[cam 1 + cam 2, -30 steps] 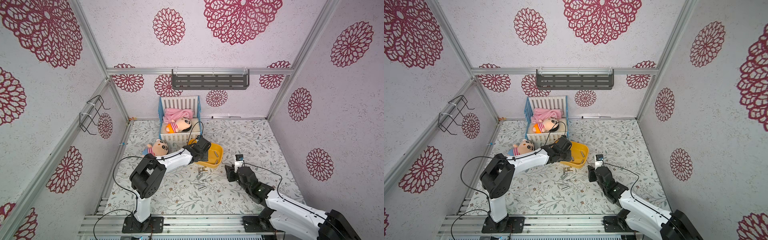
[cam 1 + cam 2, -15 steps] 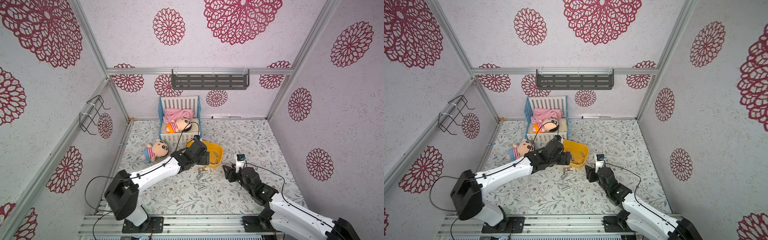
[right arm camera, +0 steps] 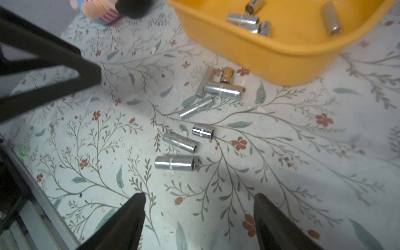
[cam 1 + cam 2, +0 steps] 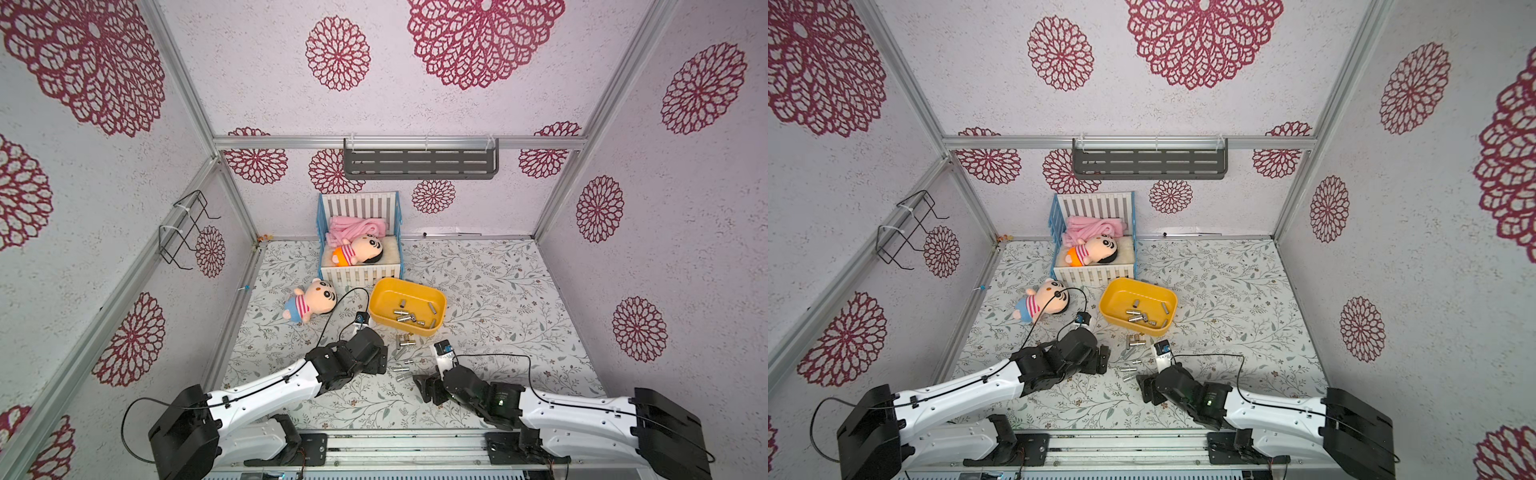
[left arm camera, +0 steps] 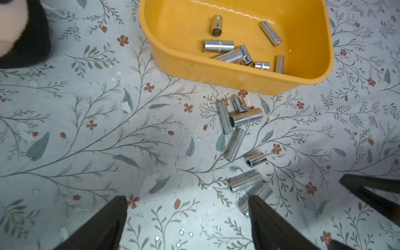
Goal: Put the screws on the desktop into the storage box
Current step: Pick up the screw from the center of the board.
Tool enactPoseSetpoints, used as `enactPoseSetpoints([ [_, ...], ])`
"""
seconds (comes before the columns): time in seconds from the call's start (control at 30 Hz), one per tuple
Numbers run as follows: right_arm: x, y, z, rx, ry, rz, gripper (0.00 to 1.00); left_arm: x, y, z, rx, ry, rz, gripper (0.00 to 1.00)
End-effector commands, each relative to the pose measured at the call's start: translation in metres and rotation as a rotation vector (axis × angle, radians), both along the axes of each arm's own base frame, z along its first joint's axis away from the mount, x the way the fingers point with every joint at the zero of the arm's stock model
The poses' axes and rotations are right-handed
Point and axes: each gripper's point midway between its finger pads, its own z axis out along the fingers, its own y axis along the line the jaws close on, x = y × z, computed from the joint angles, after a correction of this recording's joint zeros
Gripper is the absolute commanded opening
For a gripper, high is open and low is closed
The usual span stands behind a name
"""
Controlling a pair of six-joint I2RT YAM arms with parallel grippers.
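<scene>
Both arms reach low over the desktop (image 4: 498, 299), closing in from either side on a scatter of screws (image 4: 402, 357). The left gripper (image 5: 186, 200) stands wide open and holds nothing. In its wrist view one fingertip (image 5: 262, 218) overlaps the nearest screw (image 5: 259, 191), though it is impossible to tell whether finger and metal actually meet. The right gripper (image 3: 199, 195) is likewise spread wide and empty. The closest screw (image 3: 175, 163) lies just ahead of its jaws, clear of both.

Seven loose screws trail across the leafy print, from between the two grippers up to the storage box (image 4: 388, 296). Three of them huddle just beside its near wall. A handful of stowed screws (image 5: 218, 45) lie on the floor of the yellow box, most gathered toward the side nearer the arms. A striped doll (image 4: 309, 301) sprawls on the desktop beside the box, beyond the left arm. The toy crib (image 4: 361, 274) stands behind them against the back wall.
</scene>
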Motion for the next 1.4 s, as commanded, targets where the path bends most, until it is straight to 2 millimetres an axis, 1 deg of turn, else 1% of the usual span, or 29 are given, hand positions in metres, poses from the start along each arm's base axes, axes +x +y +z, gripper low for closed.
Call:
enactPoseSetpoints([
  [0.0,0.009,0.006,0.010,0.054,-0.027,-0.105,0.83,0.009,0.000,0.014,-0.032,-0.054,0.034,0.93],
  [0.03,0.000,0.011,0.007,0.055,-0.024,-0.079,0.83,0.009,-0.001,0.013,-0.029,-0.049,0.027,0.93],
  [0.17,-0.005,0.019,-0.001,0.070,-0.010,-0.052,0.84,0.008,-0.007,0.003,-0.010,-0.016,-0.001,0.94],
  [0.27,-0.007,0.026,-0.007,0.044,0.001,-0.036,0.84,0.005,-0.012,-0.007,0.006,0.020,-0.026,0.94],
  [0.37,-0.005,0.029,-0.012,-0.001,-0.004,-0.045,0.84,0.006,-0.016,-0.007,0.001,0.030,-0.038,0.94],
  [0.63,0.002,0.042,-0.023,-0.058,-0.013,-0.055,0.82,0.010,-0.005,-0.009,-0.015,0.035,0.012,0.94],
  [0.93,0.010,0.051,-0.034,-0.124,-0.024,-0.073,0.83,0.012,-0.004,-0.011,-0.026,0.043,0.016,0.94],
  [1.07,0.013,0.053,-0.040,-0.156,-0.027,-0.092,0.80,0.013,-0.002,-0.014,-0.015,0.044,0.023,0.94],
  [1.37,0.017,0.047,-0.046,-0.209,-0.044,-0.116,0.74,0.013,-0.001,-0.014,-0.017,0.042,0.031,0.93],
])
